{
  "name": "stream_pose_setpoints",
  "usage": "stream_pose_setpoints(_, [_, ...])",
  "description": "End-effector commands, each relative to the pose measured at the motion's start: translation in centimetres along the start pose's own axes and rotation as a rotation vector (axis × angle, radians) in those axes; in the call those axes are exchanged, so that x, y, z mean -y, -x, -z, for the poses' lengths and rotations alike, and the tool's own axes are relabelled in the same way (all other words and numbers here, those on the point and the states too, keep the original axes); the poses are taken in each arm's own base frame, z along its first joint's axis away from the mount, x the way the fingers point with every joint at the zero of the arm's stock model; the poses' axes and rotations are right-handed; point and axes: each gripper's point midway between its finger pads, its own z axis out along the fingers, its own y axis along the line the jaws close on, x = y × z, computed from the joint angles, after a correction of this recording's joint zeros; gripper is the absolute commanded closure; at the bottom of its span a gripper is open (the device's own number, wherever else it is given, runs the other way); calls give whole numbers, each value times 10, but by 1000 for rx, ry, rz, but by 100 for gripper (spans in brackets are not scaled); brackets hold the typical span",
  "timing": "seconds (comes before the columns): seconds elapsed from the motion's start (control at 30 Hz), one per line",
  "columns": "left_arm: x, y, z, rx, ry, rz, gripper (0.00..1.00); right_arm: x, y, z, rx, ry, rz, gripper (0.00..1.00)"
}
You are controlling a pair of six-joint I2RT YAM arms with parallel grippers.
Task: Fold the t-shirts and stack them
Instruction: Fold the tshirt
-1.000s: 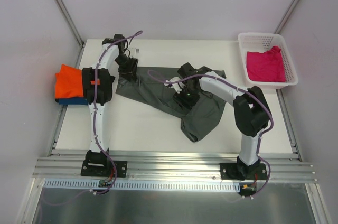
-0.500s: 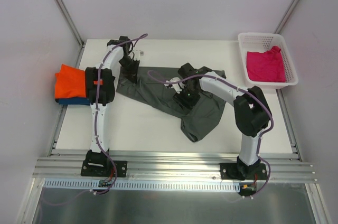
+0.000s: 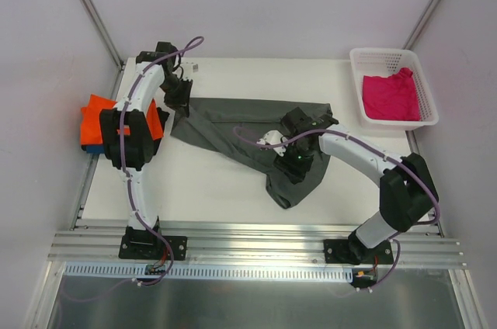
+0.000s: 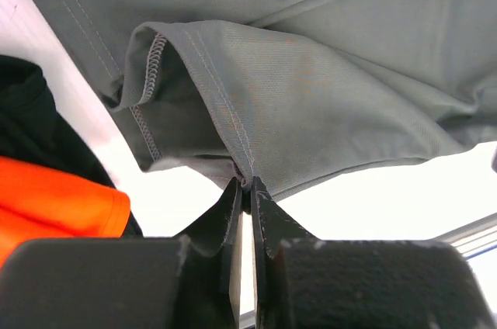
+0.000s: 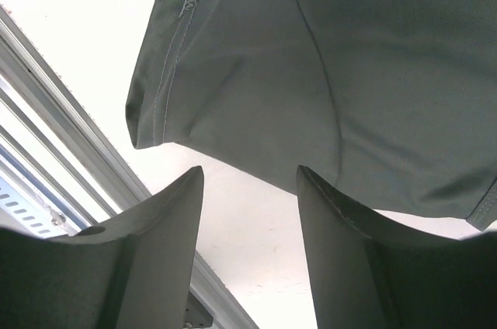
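the dark grey t-shirt (image 3: 245,131) is lying spread and rumpled across the middle of the white table (image 3: 194,181), its fine-woven cloth showing hems stitched in matching thread and long creases. the left gripper (image 4: 247,186) is pinching a seamed fold at the shirt's far left edge, its two fingers pressed together on the cloth; the left wrist view is showing this grip and a turned-over hem plainly, while in the top view it is coming out too small to judge. the right gripper (image 5: 248,178) is hanging over the shirt's near right part with its fingers spread wide and nothing between them; its wrist view is showing a stitched corner of the shirt and the metal rail (image 5: 35,150) past the table edge. the bright orange t-shirt (image 3: 95,116) is sitting folded on the blue t-shirt (image 3: 95,147) at the table's left edge, partly behind the left arm. the magenta pink t-shirt (image 3: 392,96) is lying bunched in the white mesh basket (image 3: 365,56) at the far right corner.
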Motion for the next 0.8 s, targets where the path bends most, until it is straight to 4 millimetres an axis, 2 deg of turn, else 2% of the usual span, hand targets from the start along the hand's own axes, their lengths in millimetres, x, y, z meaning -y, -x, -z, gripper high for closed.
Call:
stream_pose_setpoints(0.0, [0, -8, 11, -5, 26, 1, 100, -5, -6, 11, 13, -1, 42, 45])
stream_pose_setpoints(0.3, [2, -25, 12, -44, 24, -5, 100, -17, -19, 5, -5, 52, 80, 41])
stream_pose_setpoints(0.53, [1, -47, 17, -81, 42, 1, 100, -26, -2, -7, -34, 120, 150, 35])
stream_pose_setpoints(0.63, [3, -50, 19, -85, 41, 1, 100, -34, -5, -6, -50, 161, 187, 33])
stream_pose_setpoints(0.77, [2, -48, 20, -82, 43, -3, 100, -51, -22, -14, -88, 178, 278, 31])
